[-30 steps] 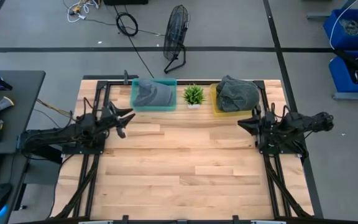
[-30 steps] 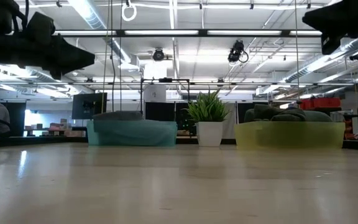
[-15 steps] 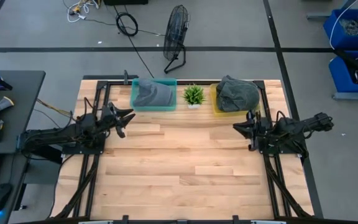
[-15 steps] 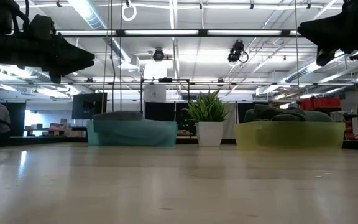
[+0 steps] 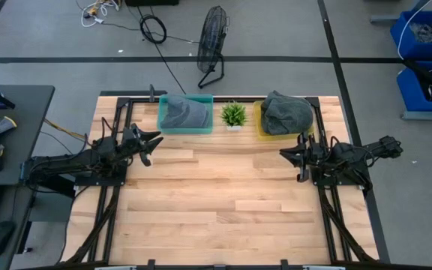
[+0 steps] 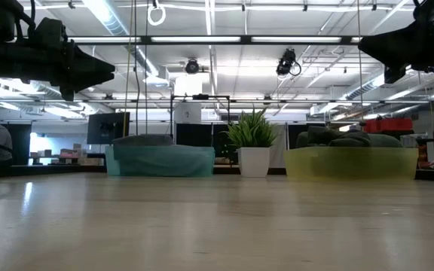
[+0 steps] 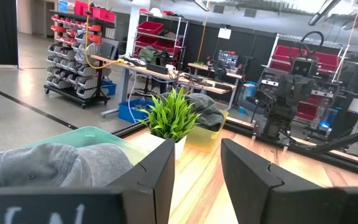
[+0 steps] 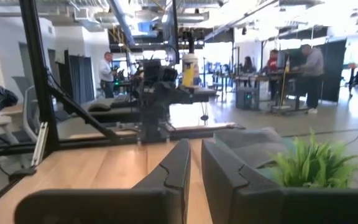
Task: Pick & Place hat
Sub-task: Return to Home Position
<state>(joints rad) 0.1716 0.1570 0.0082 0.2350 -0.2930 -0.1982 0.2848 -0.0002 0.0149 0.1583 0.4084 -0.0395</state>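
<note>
A light grey hat [image 5: 184,114] lies in the teal bin [image 5: 163,120] at the table's far edge and also shows in the left wrist view [image 7: 55,165]. A dark grey hat [image 5: 285,112] fills the yellow bin [image 5: 259,129]; the right wrist view shows the light grey hat too. My left gripper [image 5: 153,142] hovers open above the table, just near-left of the teal bin. My right gripper [image 5: 286,154] hovers near the yellow bin's front, its fingers [image 8: 180,163] a narrow gap apart. Both sit high above the table in the low view [image 6: 105,73] [image 6: 371,47].
A small potted plant [image 5: 234,115] stands between the two bins. Black frame rails [image 5: 109,202] run along the table's left and right sides. The bare wooden tabletop [image 5: 216,195] stretches from the bins to the near edge. People stand in the room beyond.
My right gripper has moved a little toward the table's left and come lower, swinging to point toward the left. My left arm and both hats have stayed put.
</note>
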